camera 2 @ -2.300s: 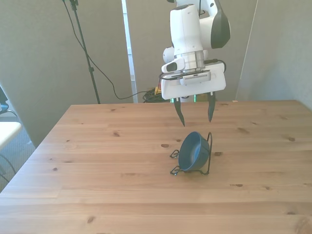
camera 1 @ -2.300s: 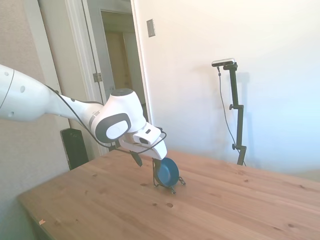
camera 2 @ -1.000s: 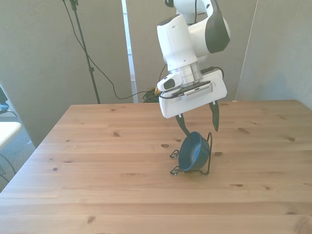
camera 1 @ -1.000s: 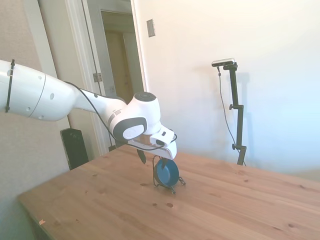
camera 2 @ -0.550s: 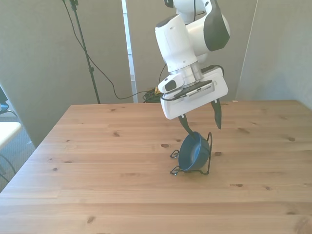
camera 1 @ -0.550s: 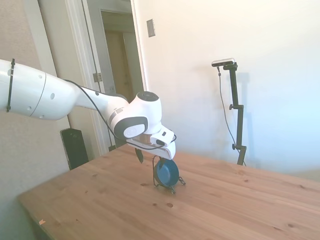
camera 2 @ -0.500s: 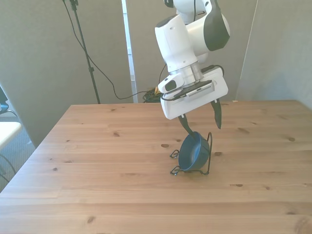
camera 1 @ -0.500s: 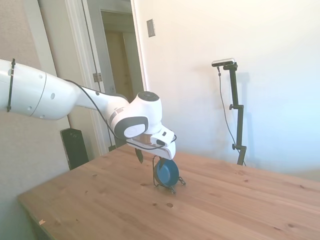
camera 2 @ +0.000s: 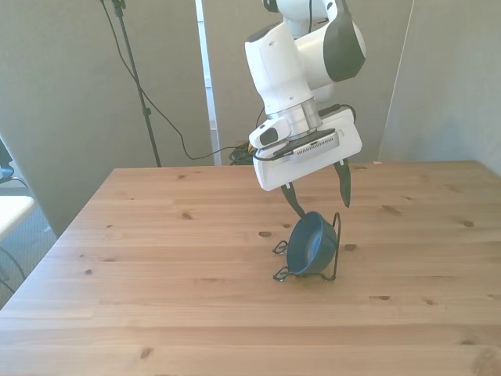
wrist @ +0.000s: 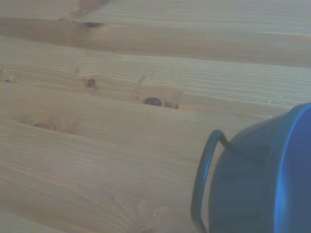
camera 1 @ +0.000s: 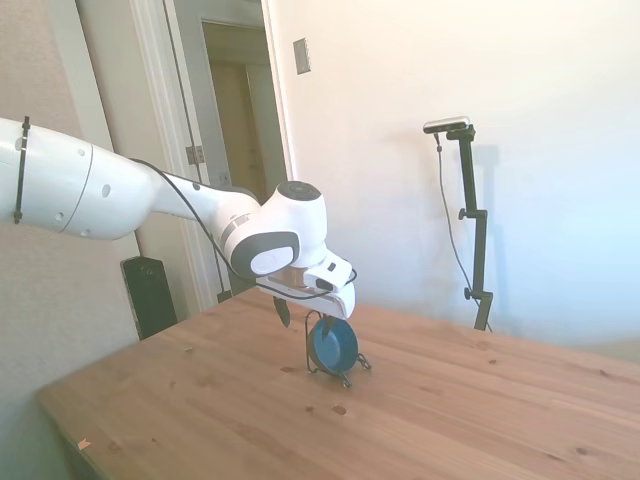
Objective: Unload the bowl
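The blue bowl (camera 2: 311,244) stands on edge in a black wire stand (camera 2: 333,254) near the middle of the wooden table (camera 2: 156,298), its hollow facing the front view's left. Just above it, the gripper (camera 2: 318,197) hangs tilted with fingers spread wide and holds nothing. One fingertip (camera 2: 297,210) sits close to the bowl's upper rim.

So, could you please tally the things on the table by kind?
Bowl: 1
Wire stand: 1
Total: 2
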